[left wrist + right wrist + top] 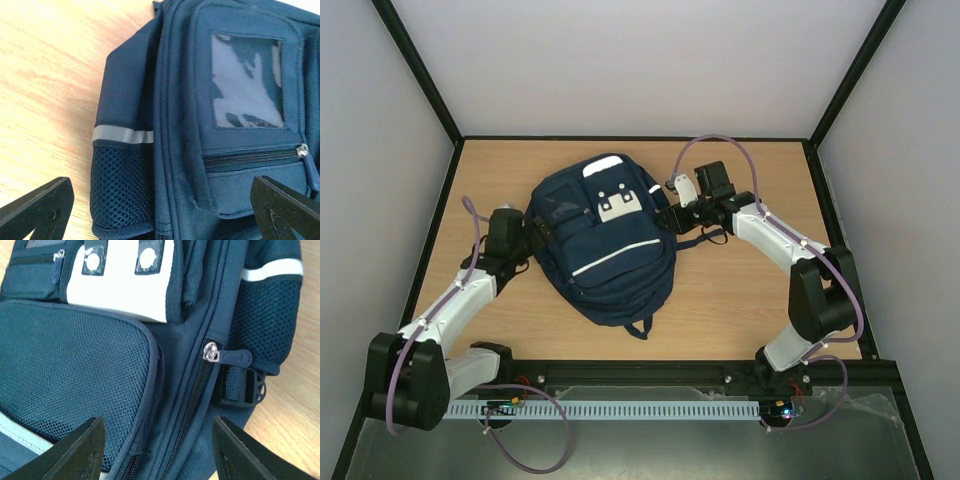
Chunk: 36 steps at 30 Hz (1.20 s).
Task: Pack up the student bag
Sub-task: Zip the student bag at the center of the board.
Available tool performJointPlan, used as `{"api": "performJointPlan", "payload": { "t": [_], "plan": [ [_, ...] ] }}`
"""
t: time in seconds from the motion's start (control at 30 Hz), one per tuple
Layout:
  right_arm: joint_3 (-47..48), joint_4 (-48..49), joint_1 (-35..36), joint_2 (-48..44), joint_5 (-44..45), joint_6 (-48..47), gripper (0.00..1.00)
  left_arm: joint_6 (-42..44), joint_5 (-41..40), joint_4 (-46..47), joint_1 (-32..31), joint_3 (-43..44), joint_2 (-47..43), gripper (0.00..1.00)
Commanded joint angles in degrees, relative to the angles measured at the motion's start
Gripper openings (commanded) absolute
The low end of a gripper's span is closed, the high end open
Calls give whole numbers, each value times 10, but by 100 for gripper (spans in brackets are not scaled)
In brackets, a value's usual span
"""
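Note:
The navy student bag lies flat on the wooden table, front side up, its top loop toward the near edge. My left gripper is open at the bag's left side; the left wrist view shows the mesh side pocket, a reflective stripe and a clear window pocket between its spread fingers. My right gripper is open at the bag's right side, over the main zipper; its pull lies just ahead of the fingers in the right wrist view. No books are in view.
The table is walled by a black frame and pale panels on three sides. A dark strap and buckle trail off the bag's right edge beside the right arm.

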Motion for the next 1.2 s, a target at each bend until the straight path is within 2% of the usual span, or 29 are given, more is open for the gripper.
{"api": "performJointPlan", "payload": {
  "t": [0.0,0.27,0.47,0.67,0.87,1.03,1.17],
  "plan": [
    [-29,-1,-2,0,-30,-3,59,-88,-17,64,1,-24,23,99],
    [-32,-19,-2,28,-63,-12,61,-79,29,147,-17,-33,118,96],
    [-38,-37,-2,29,-83,-31,61,-64,52,191,-63,9,195,96],
    [-45,-67,-2,29,-109,-58,61,-15,67,206,-118,88,273,94],
    [-54,-93,-2,-34,-16,-83,61,6,114,231,-150,159,351,89],
    [-132,-62,-2,-137,57,-117,69,42,130,222,-179,220,411,87],
    [-151,-67,-2,-177,97,-130,71,66,101,205,-184,224,392,87]
  ]
}}
